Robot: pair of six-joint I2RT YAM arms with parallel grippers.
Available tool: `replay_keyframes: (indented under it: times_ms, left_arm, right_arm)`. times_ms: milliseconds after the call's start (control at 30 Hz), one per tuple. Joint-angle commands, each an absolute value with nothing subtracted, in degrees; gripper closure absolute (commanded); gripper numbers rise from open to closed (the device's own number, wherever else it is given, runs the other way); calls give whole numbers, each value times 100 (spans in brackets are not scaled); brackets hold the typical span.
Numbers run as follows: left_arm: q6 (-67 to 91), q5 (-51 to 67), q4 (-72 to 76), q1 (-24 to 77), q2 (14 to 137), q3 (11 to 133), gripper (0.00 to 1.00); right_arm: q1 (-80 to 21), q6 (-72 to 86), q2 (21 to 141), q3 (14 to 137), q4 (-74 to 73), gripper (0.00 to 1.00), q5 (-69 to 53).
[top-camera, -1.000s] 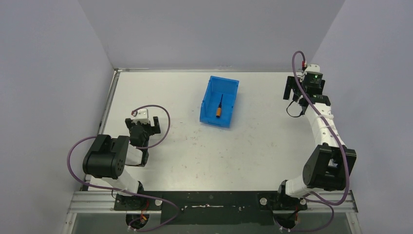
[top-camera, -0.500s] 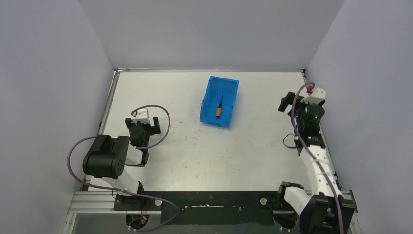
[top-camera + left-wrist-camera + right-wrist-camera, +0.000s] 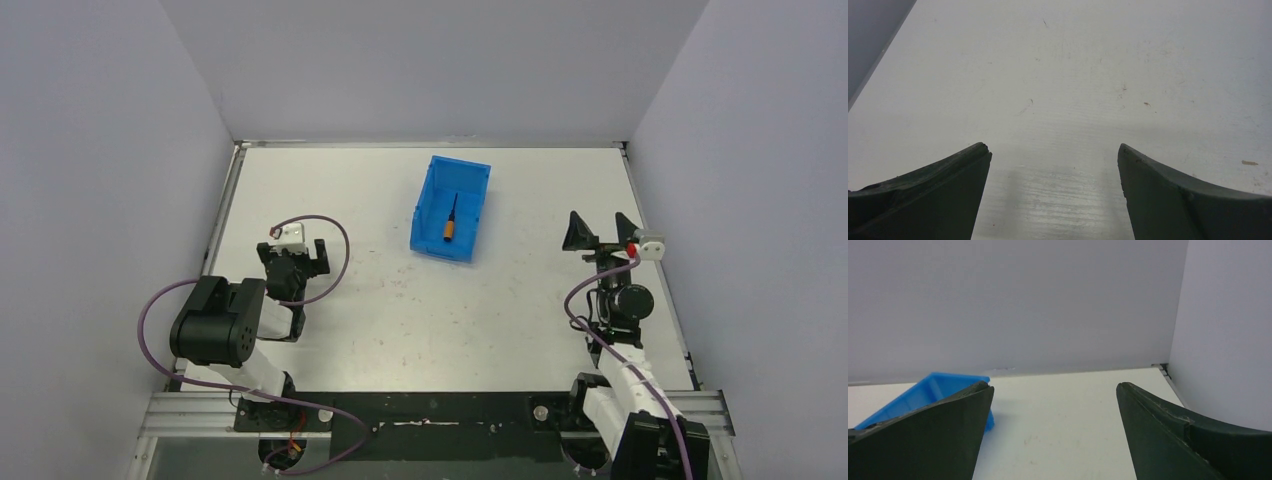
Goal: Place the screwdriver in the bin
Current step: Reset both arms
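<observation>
The white counter (image 3: 400, 320) is the largest thing here, shut in by pale grey walls (image 3: 100, 150) on the left, back and right, with a metal rim along its left and back edges. Its scuffed surface lies open across the middle and near side, so there is broad room between the two arms.

The blue bin (image 3: 428, 205) sits toward the back of the counter, a little right of centre, near the back edge but apart from it and well apart from both side walls (its long axis runs near to far, slightly skewed). In the right wrist view one corner of the bin (image 3: 933, 385) shows behind a finger.

The right end effector (image 3: 598, 225) stands close to the right edge, well apart from the bin, aimed toward the back wall, with its fingers spread wide (image 3: 1054, 385). The left end effector (image 3: 295, 258) sits near the left edge, pointing down at the counter; its fingers are also spread wide (image 3: 1054, 150), with only bare counter between them.

The screwdriver (image 3: 451, 222) lies inside the bin on its floor, orange handle toward the near end, black shaft pointing away.
</observation>
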State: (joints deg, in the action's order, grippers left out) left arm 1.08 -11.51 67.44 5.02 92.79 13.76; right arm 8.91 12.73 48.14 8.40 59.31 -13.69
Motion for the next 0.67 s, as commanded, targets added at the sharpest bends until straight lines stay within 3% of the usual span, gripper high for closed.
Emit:
replay_keyframes:
  times_ms: [0, 433, 633]
  left_arm:
    - [150, -1116, 6951, 466, 9221, 1450, 3]
    - [151, -1115, 6944, 466, 9224, 1450, 3]
    - [152, -1112, 6950, 466, 9222, 1450, 3]
  right_arm:
    - [853, 1524, 5070, 1047, 6335, 0, -1644]
    - [853, 1591, 5209, 1706, 4877, 0, -1433]
    - [853, 1593, 5068, 1649, 4864, 0, -1178]
